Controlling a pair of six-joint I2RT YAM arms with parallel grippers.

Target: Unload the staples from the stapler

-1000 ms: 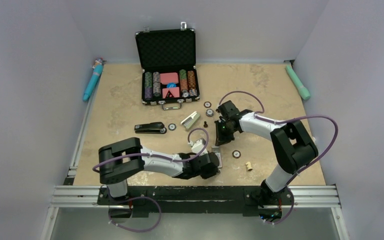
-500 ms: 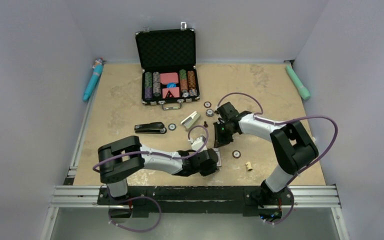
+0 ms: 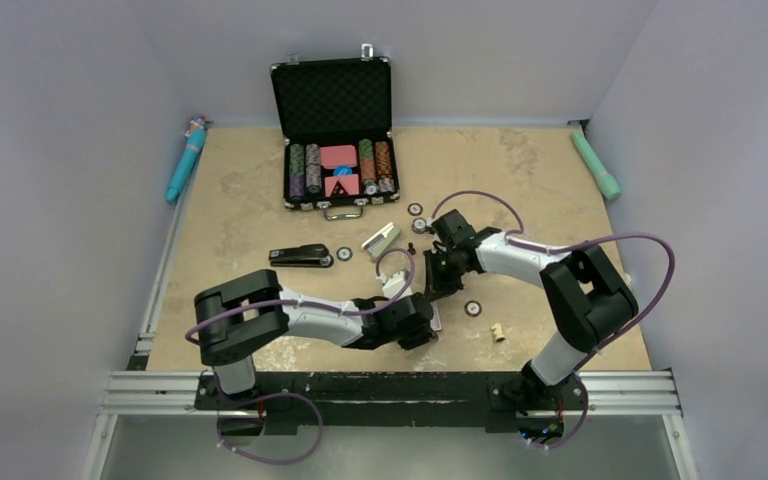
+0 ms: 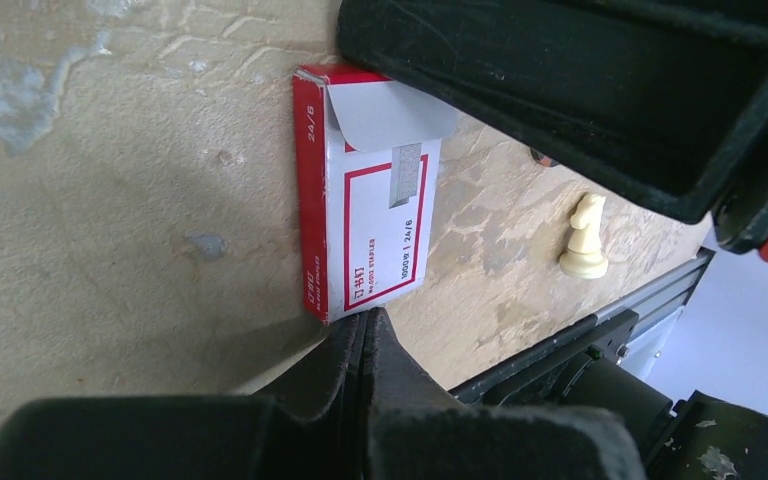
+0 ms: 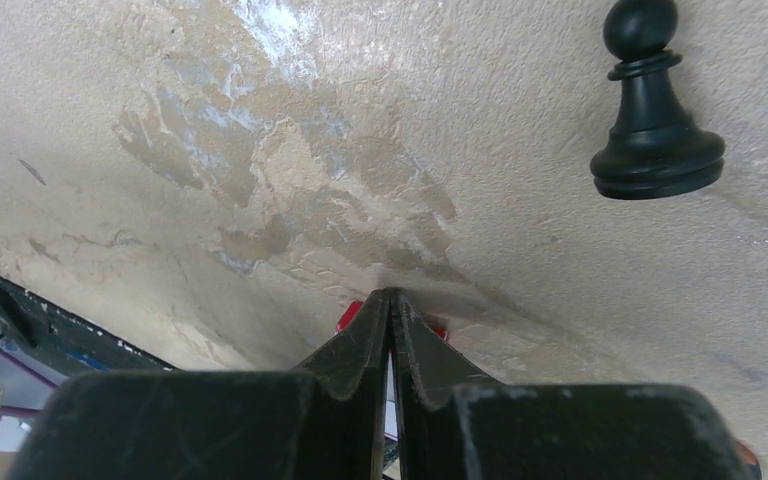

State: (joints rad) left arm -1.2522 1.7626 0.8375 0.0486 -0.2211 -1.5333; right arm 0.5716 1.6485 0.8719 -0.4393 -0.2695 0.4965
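A short grey strip of staples is pictured on a small red-and-white box (image 4: pixel 370 215) just below its open flap. My left gripper (image 4: pixel 368 315) is shut and empty, its tips against the box's near end. My right gripper (image 5: pixel 390 295) is shut too, tips down on the table with a red edge of the box (image 5: pixel 352 315) just behind them. From above, both grippers, left (image 3: pixel 426 322) and right (image 3: pixel 432 288), meet at the box (image 3: pixel 440 318). A black stapler (image 3: pixel 300 256) and a silver stapler (image 3: pixel 381 241) lie further left, untouched.
An open poker chip case (image 3: pixel 338 170) stands at the back. A black pawn (image 5: pixel 655 110) and a white knight (image 4: pixel 585 240) stand near the grippers. Loose chips (image 3: pixel 473 308) lie around. A blue tube (image 3: pixel 186 160) and a green tube (image 3: pixel 596 165) lie along the side edges.
My right gripper has come slightly left and nearer, toward the box. My left gripper has shifted a little left. Both stayed shut.
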